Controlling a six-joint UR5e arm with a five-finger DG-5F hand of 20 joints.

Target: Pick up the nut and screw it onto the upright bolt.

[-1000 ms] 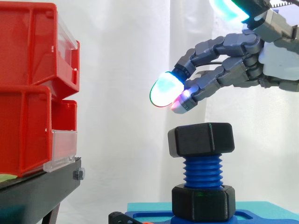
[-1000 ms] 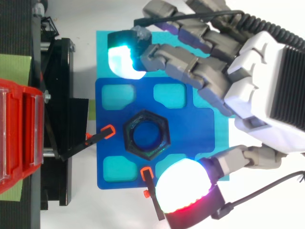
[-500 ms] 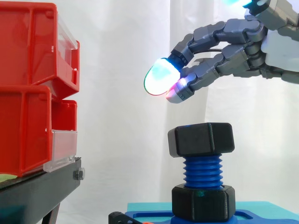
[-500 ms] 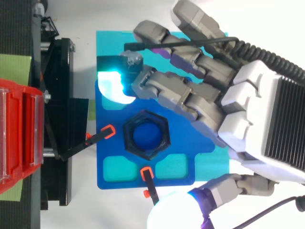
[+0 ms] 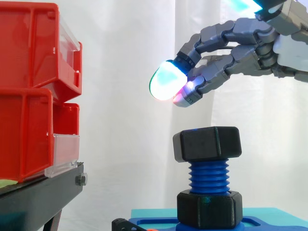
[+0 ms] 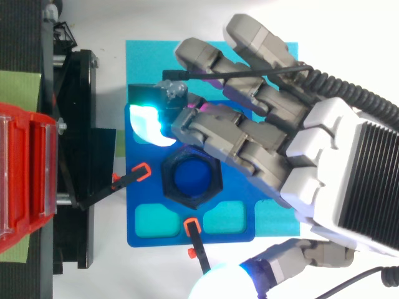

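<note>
1. Nut [image 5: 207,143]: black, six-sided, sits on top of the upright blue bolt [image 5: 208,177], with bare threads below it.
2. Likely light, rigid plastic and not fragile; best gripped on opposite flat sides.
3. Hand [image 5: 250,45] hovers above and slightly beyond the nut, fingers loosely bent, holding nothing.

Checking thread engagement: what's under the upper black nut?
Under the upper black hex nut, the blue threaded bolt runs down into a second black hex nut. Threads inside both nuts are covered.
</note>
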